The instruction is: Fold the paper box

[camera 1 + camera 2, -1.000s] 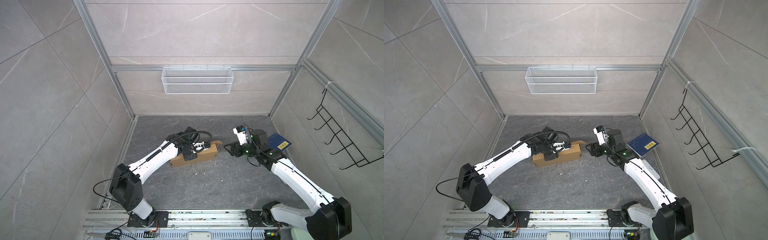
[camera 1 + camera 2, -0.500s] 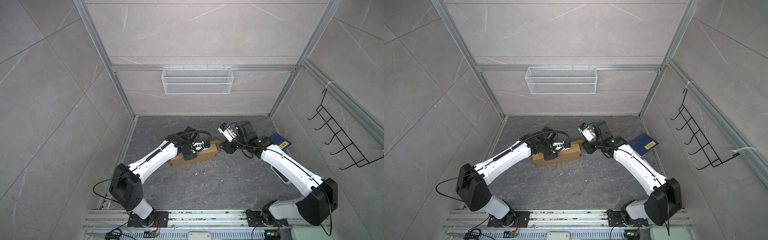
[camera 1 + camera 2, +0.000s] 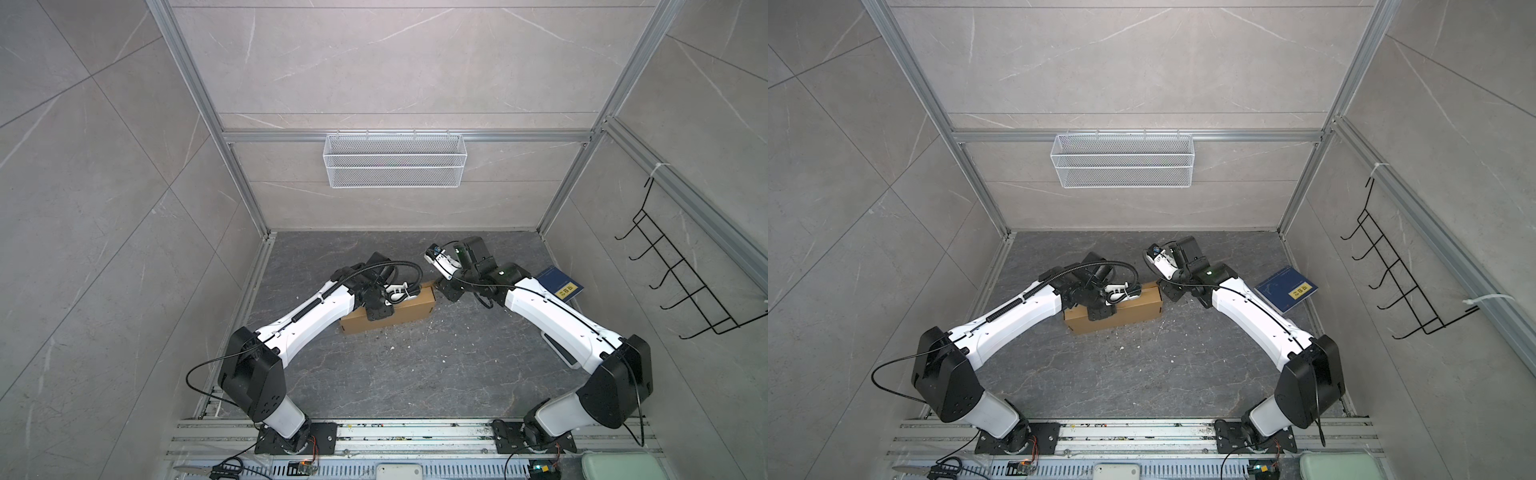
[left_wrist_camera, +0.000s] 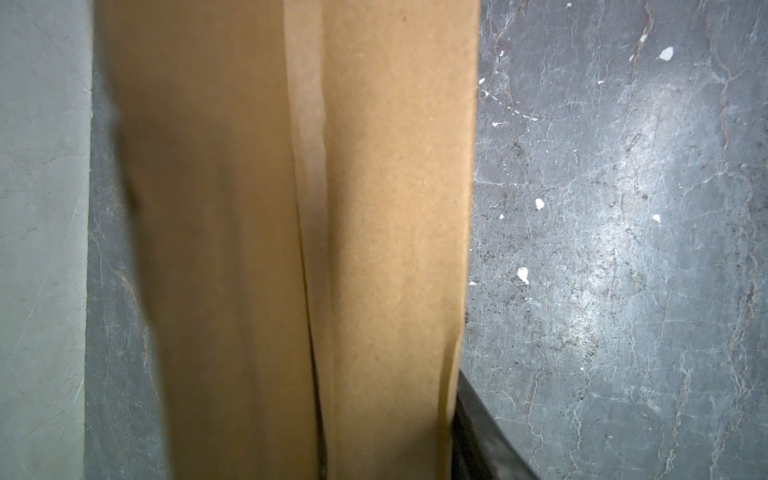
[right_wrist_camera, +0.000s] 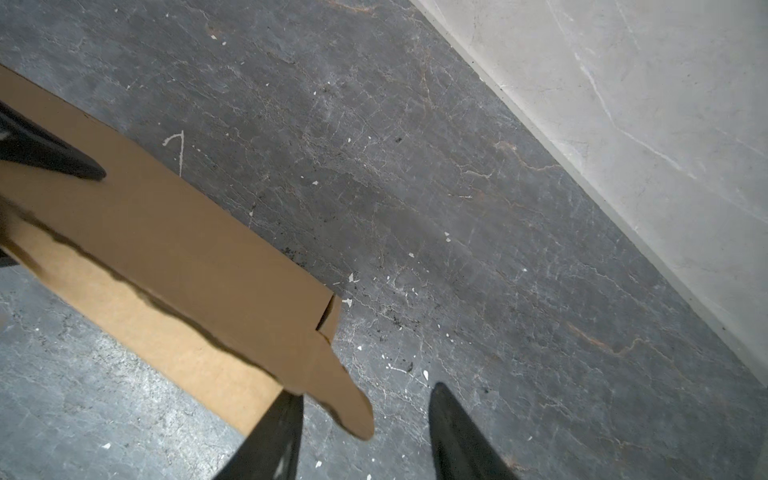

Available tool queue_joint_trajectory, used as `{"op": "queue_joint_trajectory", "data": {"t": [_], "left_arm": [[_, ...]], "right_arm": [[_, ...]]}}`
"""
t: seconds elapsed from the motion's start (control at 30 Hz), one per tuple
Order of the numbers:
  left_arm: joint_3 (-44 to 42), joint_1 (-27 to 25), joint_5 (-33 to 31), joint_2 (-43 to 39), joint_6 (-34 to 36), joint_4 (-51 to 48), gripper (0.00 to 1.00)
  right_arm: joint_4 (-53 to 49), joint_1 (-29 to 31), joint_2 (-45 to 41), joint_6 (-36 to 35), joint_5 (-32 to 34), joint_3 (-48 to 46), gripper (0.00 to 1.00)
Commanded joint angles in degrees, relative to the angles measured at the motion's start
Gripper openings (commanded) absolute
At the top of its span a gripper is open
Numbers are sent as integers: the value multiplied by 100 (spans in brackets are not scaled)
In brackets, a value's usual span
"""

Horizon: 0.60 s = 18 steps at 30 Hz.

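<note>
Most folds look done: the paper box sits mid-tabletop, toward 11 o'clock. Its 3 o'clock end tab looks untucked. Right fingers stand apart around it. Whether the left fingers grip the box, I cannot tell.

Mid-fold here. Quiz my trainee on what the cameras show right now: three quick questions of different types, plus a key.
1. True or false: the blue book lies on top of the paper box.
2. What sits between the right hand's jaws? A) part of the box B) the book C) nothing
3. Which hand is over the box's middle?
Key: 1 false; 2 A; 3 the left hand.
</note>
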Motion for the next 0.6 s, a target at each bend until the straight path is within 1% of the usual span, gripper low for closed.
{"op": "queue_joint_trajectory", "data": {"t": [0.0,0.27,0.43,0.57], "left_arm": [[-214,72,207,192,66,96,43],[-216,77,242,196,50,94,43],[-213,77,228,215,52,102,42],[-199,77,155,242,48,119,43]], "right_arm": [[-155,61,135,-113,18,210,47],[-264,66,229,-66,37,193,29],[-373,66,248,108,-27,245,21],[-533,66,239,263,-145,325,12]]}}
